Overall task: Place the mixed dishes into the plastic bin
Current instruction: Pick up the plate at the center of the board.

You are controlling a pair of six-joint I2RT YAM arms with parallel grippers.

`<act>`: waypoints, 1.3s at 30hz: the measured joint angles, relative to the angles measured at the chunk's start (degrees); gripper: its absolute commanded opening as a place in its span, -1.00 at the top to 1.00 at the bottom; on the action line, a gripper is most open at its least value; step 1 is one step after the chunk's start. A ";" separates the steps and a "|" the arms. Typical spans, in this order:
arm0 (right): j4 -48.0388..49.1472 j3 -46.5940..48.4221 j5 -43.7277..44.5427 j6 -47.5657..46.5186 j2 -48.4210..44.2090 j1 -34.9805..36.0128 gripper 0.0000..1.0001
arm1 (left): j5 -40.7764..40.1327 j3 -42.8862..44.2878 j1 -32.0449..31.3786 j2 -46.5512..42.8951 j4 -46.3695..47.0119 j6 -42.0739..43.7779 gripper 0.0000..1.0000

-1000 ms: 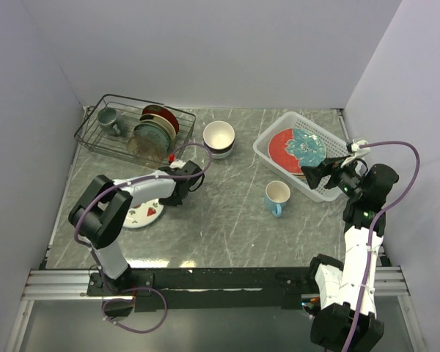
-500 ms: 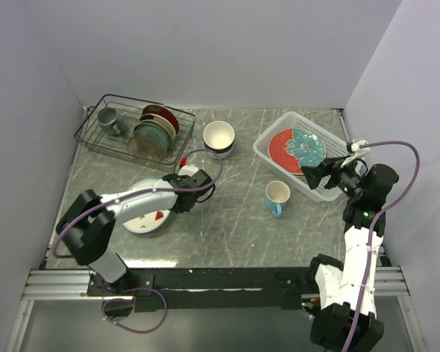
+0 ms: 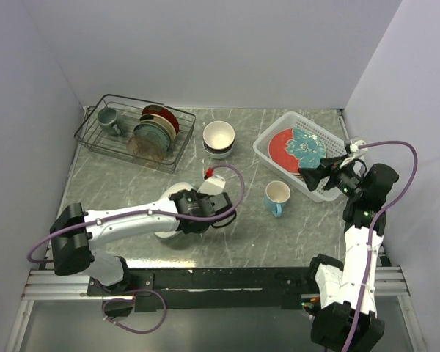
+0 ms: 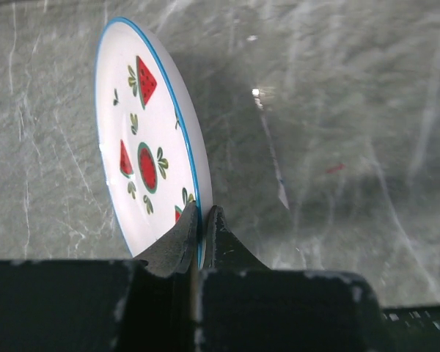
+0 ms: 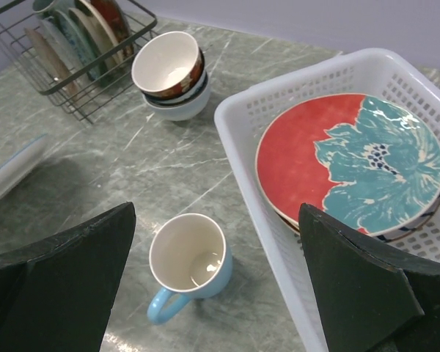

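Note:
My left gripper [image 3: 185, 210] is shut on the rim of the white plate with red fruit marks [image 4: 143, 158] and holds it tilted on edge above the middle of the table; it also shows in the top view [image 3: 169, 196]. The white plastic bin [image 3: 268, 150] at the back right holds a red plate with a teal flower [image 3: 297, 149] on top of other plates. A light blue mug [image 3: 276, 196] stands upright on the table in front of the bin. My right gripper [image 3: 315, 174] is open and empty, hovering above the bin's near right edge [image 5: 249, 169].
Stacked cream-and-dark bowls [image 3: 219, 138] stand at the back centre. A black wire rack [image 3: 132, 132] at the back left holds upright plates and a grey-green mug [image 3: 107, 117]. Walls close in the table on the left, back and right.
My left arm has swung right with the fruit plate, from the table's left side to its middle, tilting it up on edge. The right arm has not moved.

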 measured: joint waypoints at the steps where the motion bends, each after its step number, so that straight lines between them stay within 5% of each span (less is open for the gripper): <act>1: 0.09 0.00 -0.72 0.07 0.22 0.00 -0.99 | -0.42 0.79 -1.14 0.00 -0.59 -0.09 0.98; 21: 0.94 0.00 -9.33 3.48 12.02 15.39 -0.97 | -15.50 5.20 -17.11 1.77 8.35 16.57 0.99; 39: 9.68 -1.88 -9.22 18.71 17.46 22.73 -0.98 | -24.87 1.09 -23.76 11.56 45.09 54.51 0.99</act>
